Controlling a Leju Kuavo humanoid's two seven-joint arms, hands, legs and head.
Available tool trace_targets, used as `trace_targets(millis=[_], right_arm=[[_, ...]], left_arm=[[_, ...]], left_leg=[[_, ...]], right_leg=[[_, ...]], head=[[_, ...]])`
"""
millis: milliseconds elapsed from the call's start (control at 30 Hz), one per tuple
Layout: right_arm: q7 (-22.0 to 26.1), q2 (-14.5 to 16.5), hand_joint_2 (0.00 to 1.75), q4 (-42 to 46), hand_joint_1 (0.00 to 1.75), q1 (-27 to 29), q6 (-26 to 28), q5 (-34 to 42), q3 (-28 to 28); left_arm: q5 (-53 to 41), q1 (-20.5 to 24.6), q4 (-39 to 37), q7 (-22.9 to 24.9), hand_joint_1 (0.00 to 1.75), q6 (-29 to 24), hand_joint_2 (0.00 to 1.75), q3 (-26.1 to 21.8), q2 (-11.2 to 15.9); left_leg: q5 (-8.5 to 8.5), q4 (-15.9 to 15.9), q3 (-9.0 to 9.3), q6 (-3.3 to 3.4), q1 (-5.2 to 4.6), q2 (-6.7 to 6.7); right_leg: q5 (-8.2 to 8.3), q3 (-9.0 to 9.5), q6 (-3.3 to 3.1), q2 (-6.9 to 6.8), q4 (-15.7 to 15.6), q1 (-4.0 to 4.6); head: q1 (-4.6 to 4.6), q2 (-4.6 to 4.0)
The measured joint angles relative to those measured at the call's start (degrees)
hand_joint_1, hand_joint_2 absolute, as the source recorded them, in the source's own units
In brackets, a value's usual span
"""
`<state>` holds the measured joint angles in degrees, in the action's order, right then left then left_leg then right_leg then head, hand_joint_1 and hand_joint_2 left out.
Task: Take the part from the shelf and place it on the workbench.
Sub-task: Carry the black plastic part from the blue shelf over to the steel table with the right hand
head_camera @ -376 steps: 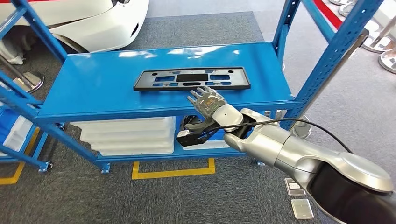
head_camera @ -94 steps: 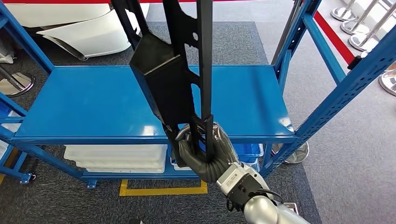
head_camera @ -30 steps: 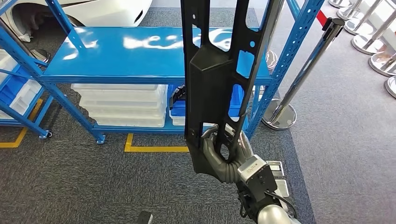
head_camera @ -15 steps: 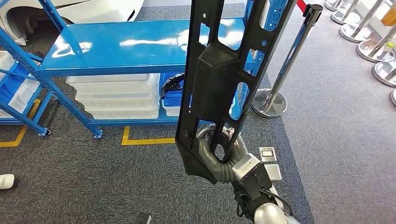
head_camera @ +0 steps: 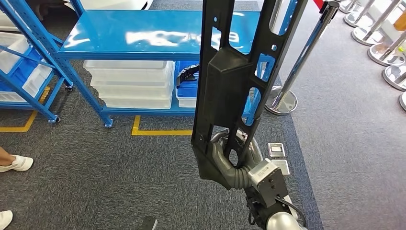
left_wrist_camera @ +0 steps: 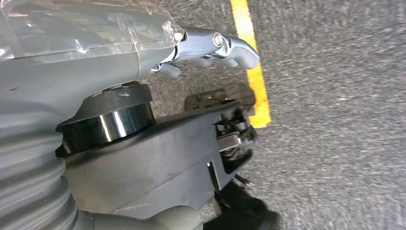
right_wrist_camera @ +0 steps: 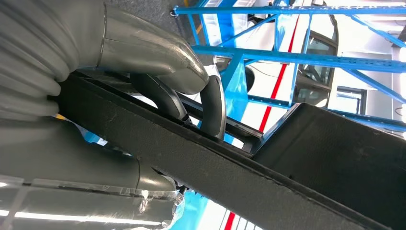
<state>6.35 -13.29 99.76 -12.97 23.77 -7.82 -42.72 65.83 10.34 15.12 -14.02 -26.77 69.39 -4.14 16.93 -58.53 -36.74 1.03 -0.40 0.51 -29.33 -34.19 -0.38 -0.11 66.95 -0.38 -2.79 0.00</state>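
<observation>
The part (head_camera: 230, 81) is a long black plastic frame with cut-outs and a boxy bulge in its middle. It stands upright in front of me, its top out of the head view. My right hand (head_camera: 229, 160) grips its lower end, fingers hooked through a cut-out. In the right wrist view the thumb and dark fingers (right_wrist_camera: 213, 105) wrap one bar of the part (right_wrist_camera: 249, 182). My left hand (left_wrist_camera: 95, 62) hangs over the grey carpet, its fingers (left_wrist_camera: 215, 45) stretched out with nothing in them. Behind the part stands the blue shelf (head_camera: 143, 36), its top board bare.
White bins (head_camera: 129, 84) and a blue crate sit on the shelf's lower level. A yellow floor marking (head_camera: 158, 132) runs before it. A chrome stanchion (head_camera: 282, 100) stands right of the part, with more bases at far right (head_camera: 383, 52). A person's white shoes (head_camera: 14, 164) are at the left edge.
The whole picture has shifted, so the camera has moved; the shelf now lies farther off. The part stays upright in my right hand. The person's shoes have come into view at left.
</observation>
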Motion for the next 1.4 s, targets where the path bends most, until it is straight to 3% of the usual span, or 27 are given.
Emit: trace_targets(millis=[67, 100, 167, 200, 267, 333, 367, 400, 433, 500, 567, 667, 733, 800, 867, 900, 933, 967, 1033, 1100, 1133, 1167, 1233, 1333, 1400], right_arm=[[-0.1, 0.0, 1.75, 0.0, 1.75, 0.0, -0.1, -0.2, 0.3], [-0.1, 0.0, 1.75, 0.1, 1.75, 0.0, -0.1, -0.4, 0.4], [-0.4, 0.0, 1.75, 0.1, 1.75, 0.0, -0.1, -1.0, 0.6], [-0.5, 0.0, 1.75, 0.1, 1.75, 0.0, 0.0, -1.3, 0.7], [-0.7, 0.1, 1.75, 0.1, 1.75, 0.0, 0.0, -1.7, 0.7], [-0.8, 0.1, 1.75, 0.1, 1.75, 0.1, -0.1, -1.8, 0.7], [-0.9, 0.1, 1.75, 0.1, 1.75, 0.1, -0.1, -1.8, 0.7], [-0.9, 0.1, 1.75, 0.1, 1.75, 0.1, -0.1, -1.8, 0.7], [-0.9, 0.1, 1.75, 0.1, 1.75, 0.1, -0.1, -1.8, 0.7], [-0.9, 0.1, 1.75, 0.1, 1.75, 0.1, -0.2, -1.8, 0.7], [-1.0, 0.2, 1.75, 0.1, 1.75, 0.1, -0.4, -1.8, 0.8], [-1.1, 0.2, 1.75, 0.1, 1.75, 0.1, -0.6, -1.8, 0.8], [-1.2, 0.3, 1.75, 0.1, 1.75, 0.1, -0.6, -1.9, 0.8], [-1.3, 0.3, 1.75, 0.1, 1.75, 0.2, -0.6, -1.9, 0.9], [-1.4, 0.3, 1.75, 0.1, 1.75, 0.5, -0.6, -2.0, 0.9], [-1.5, 0.3, 1.75, 0.1, 1.75, 0.6, -0.6, -2.0, 0.9], [-1.5, 0.3, 1.75, 0.1, 1.75, 0.8, -0.6, -2.0, 0.9], [-1.5, 0.3, 1.75, 0.1, 1.75, 0.9, -0.6, -2.0, 0.9], [-1.6, 0.3, 1.75, 0.1, 1.75, 1.0, -0.6, -2.0, 1.0], [-1.6, 0.3, 1.75, 0.1, 1.75, 1.1, -0.6, -2.1, 1.1], [-1.6, 0.3, 1.75, 0.1, 1.75, 1.2, -0.6, -2.1, 1.2], [-1.6, 0.3, 1.75, 0.1, 1.75, 1.3, -0.7, -2.1, 1.2], [-1.6, 0.4, 1.75, 0.1, 1.75, 1.3, -0.8, -2.1, 1.3], [-1.5, 0.6, 1.75, 0.1, 1.75, 1.5, -0.9, -2.2, 1.4], [-1.5, 0.6, 1.75, 0.1, 1.75, 1.6, -0.9, -2.1, 1.4]], left_arm=[[-0.2, 0.0, 0.0, 0.1, 0.00, 0.0, 1.75, 0.1, -0.1], [-0.3, 0.0, 0.0, 0.1, 0.00, -0.1, 1.75, 0.1, -0.1], [-0.5, 0.0, 0.0, 0.2, 0.00, -0.2, 1.75, 0.2, -0.1], [-0.5, 0.0, 0.0, 0.2, 0.00, -0.3, 1.75, 0.2, -0.1], [-0.4, -0.1, 0.0, 0.3, 0.00, -0.4, 1.75, 0.2, -0.1], [-0.4, -0.1, 0.0, 0.3, 0.00, -0.4, 1.75, 0.2, 0.0], [-0.4, 0.0, 0.0, 0.3, 0.00, -0.5, 1.75, 0.2, 0.0], [-0.4, -0.1, 0.0, 0.3, 0.00, -0.5, 1.75, 0.2, 0.0], [-0.4, -0.1, 0.0, 0.3, 0.00, -0.5, 1.75, 0.2, 0.0], [-0.4, -0.1, 0.0, 0.4, 0.00, -0.5, 1.75, 0.2, 0.0], [-0.4, -0.1, 0.0, 0.4, 0.00, -0.4, 1.75, 0.2, 0.0], [-0.4, -0.3, 0.0, 0.4, 0.00, -0.4, 1.75, 0.2, 0.0], [-0.4, -0.4, 0.0, 0.4, 0.00, -0.4, 1.75, 0.2, 0.0], [-0.5, -0.3, 0.0, 0.4, 0.00, -0.3, 1.75, 0.2, 0.0], [-0.5, -0.4, 0.0, 0.4, 0.00, -0.2, 1.75, 0.2, 0.0], [-0.5, -0.4, 0.0, 0.4, 0.00, -0.2, 1.75, 0.2, 0.0], [-0.6, -0.5, 0.0, 0.4, 0.00, -0.1, 1.75, 0.2, 0.0], [-0.6, -0.5, 0.0, 0.4, 0.00, -0.1, 1.75, 0.2, 0.0], [-0.7, -0.4, 0.0, 0.4, 0.00, -0.1, 1.75, 0.2, -0.1], [-0.8, -0.3, 0.0, 0.5, 0.00, -0.1, 1.75, 0.2, -0.2], [-0.9, -0.3, 0.0, 0.5, 0.00, -0.1, 1.75, 0.2, -0.2], [-1.0, -0.4, 0.0, 0.6, 0.00, 0.0, 1.75, 0.2, -0.2], [-1.2, -0.4, 0.0, 0.8, 0.00, 0.0, 1.75, 0.2, -0.2], [-1.3, -0.2, 0.0, 1.0, 0.00, 0.0, 1.75, 0.2, -0.1], [-1.5, -0.1, 0.0, 1.0, 0.00, 0.0, 1.75, 0.2, -0.1]], left_leg=[[-0.69, -0.4, -0.80, -0.48, -0.08, -0.02], [-1.09, -0.4, -0.99, -0.80, -0.03, -0.04], [-1.64, -0.4, -1.22, -1.46, -0.05, -0.27], [-0.96, -1.2, -1.59, -1.81, -0.06, -0.43], [2.84, -5.9, -3.31, -2.61, 0.31, -0.69], [7.11, -13.2, -5.61, -3.50, 0.91, -0.67], [7.98, -15.6, -6.06, -3.86, 1.19, -0.66], [7.85, -16.3, -5.62, -4.20, 1.46, -0.61], [6.75, -14.5, -3.99, -4.51, 1.71, -0.42], [4.23, -6.9, 1.08, -5.09, 1.99, 0.94], [3.37, -1.7, 3.84, -4.51, 1.68, 2.19], [3.40, -0.7, 3.27, -2.48, 1.43, 1.41], [2.90, -0.4, 2.89, -1.42, 1.54, 0.44], [2.43, -0.3, 2.46, -0.70, 1.39, -0.54], [2.12, -0.3, 2.05, -0.29, 0.96, -1.69], [2.00, -0.3, 1.93, -0.17, 0.71, -2.35], [1.91, -0.3, 1.88, -0.12, 0.48, -3.06], [1.83, -0.4, 1.87, -0.12, 0.31, -3.77], [1.67, -0.6, 1.68, -0.30, 0.21, -4.99], [1.30, -0.8, 1.04, -0.86, 0.52, -6.03], [1.04, -0.8, 0.73, -1.26, 0.68, -6.57], [0.85, -0.8, 0.50, -1.64, 0.75, -7.05], [1.74, -2.0, -0.15, -2.30, 0.53, -5.79], [7.11, -11.2, -3.92, -3.22, 0.72, -1.89], [9.11, -16.4, -5.68, -3.73, 1.14, -1.18]], right_leg=[[-1.33, 4.54, -0.69, -0.03, -7.1, 0.33], [-2.06, 5.35, -0.94, -0.04, -8.8, 0.50], [-1.52, 5.32, -1.36, -0.28, -9.9, 0.37], [-1.01, 5.15, -1.68, -0.52, -10.2, 0.14], [-0.11, 4.68, -2.19, -1.23, -10.6, -0.33], [0.38, 3.97, -2.34, -1.92, -10.5, -0.41], [0.55, 3.65, -2.26, -2.30, -10.4, -0.46], [0.68, 3.35, -2.14, -2.69, -10.2, -0.55], [0.74, 3.08, -1.98, -3.09, -10.0, -0.70], [0.66, 2.63, -1.41, -3.82, -9.4, -0.94], [0.60, 2.33, -0.63, -4.53, -8.8, -0.75], [0.69, 2.18, 0.31, -5.51, -8.6, -0.58], [-1.01, 1.35, 0.71, -4.05, -6.8, -0.89], [-4.78, -1.40, 0.72, -1.50, -0.5, -1.02], [-7.42, -4.62, 0.49, -0.40, 6.5, -0.94], [-7.24, -5.18, 0.29, -0.18, 7.8, -0.88], [-5.93, -4.62, -0.02, 0.05, 6.7, -0.81], [-3.84, -3.07, -0.42, 0.50, 3.5, -0.67], [-0.61, 0.33, -1.25, 2.97, -3.9, -0.50], [0.10, 1.60, -1.46, 4.73, -7.4, -0.32], [0.19, 1.57, -1.38, 4.61, -7.7, -0.19], [0.31, 1.63, -1.39, 3.96, -8.1, -0.28], [0.79, 1.78, -1.65, 2.50, -8.7, -0.63], [1.10, 1.77, -2.06, -0.02, -9.0, -0.72], [1.09, 1.63, -2.08, -1.72, -8.9, -0.63]], head=[[-0.13, 0.00], [-0.14, 0.00], [-0.31, 0.00], [-0.28, 0.00], [0.26, 0.00], [1.02, 0.00], [1.26, 0.00], [1.47, 0.00], [1.67, 0.00], [2.26, 0.00], [2.87, 0.00], [2.70, 0.00], [2.28, 0.00], [1.50, 0.00], [0.72, 0.00], [0.47, 0.00], [0.33, 0.00], [0.23, 0.00], [0.23, 0.00], [0.26, 0.00], [0.27, 0.00], [0.12, 0.00], [0.36, 0.00], [1.79, 0.00], [2.39, 0.00]])
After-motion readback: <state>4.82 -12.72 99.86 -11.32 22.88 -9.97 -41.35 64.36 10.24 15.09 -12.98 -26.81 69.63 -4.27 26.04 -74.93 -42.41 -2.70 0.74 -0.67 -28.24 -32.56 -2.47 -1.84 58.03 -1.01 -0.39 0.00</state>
